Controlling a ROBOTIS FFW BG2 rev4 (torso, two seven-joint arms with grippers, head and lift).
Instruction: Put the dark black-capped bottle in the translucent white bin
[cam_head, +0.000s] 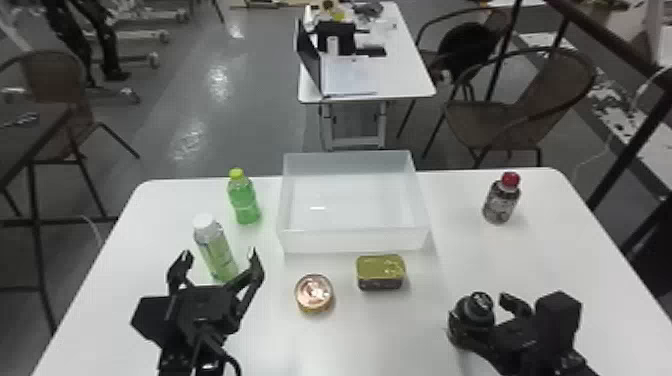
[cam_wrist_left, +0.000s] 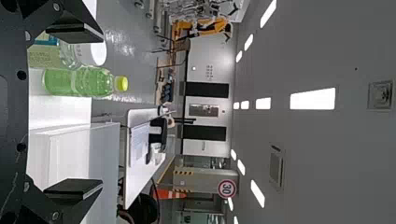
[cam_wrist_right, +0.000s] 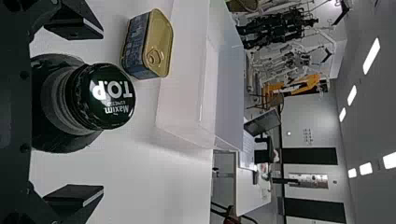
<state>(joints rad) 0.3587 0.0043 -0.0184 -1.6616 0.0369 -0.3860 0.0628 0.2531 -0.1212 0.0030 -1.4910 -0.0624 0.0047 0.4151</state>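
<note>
The dark black-capped bottle (cam_head: 470, 320) stands upright on the table at the right front. My right gripper (cam_head: 482, 305) is at the bottle, its fingers apart. In the right wrist view the bottle (cam_wrist_right: 84, 102) lies between the spread fingers of my right gripper (cam_wrist_right: 77, 112), with space beside it toward one finger. The translucent white bin (cam_head: 352, 240) rests at the table's back middle. My left gripper (cam_head: 220, 260) is parked open at the left, in front of the white-capped bottle; in the left wrist view my left gripper (cam_wrist_left: 74, 112) holds nothing.
A white-capped green bottle (cam_head: 217, 250) and a green bottle (cam_head: 243, 200) stand left of the bin. A round can (cam_head: 314, 294) and a rectangular tin (cam_head: 381, 272) sit before it. A red-capped bottle (cam_head: 501, 198) is at the back right.
</note>
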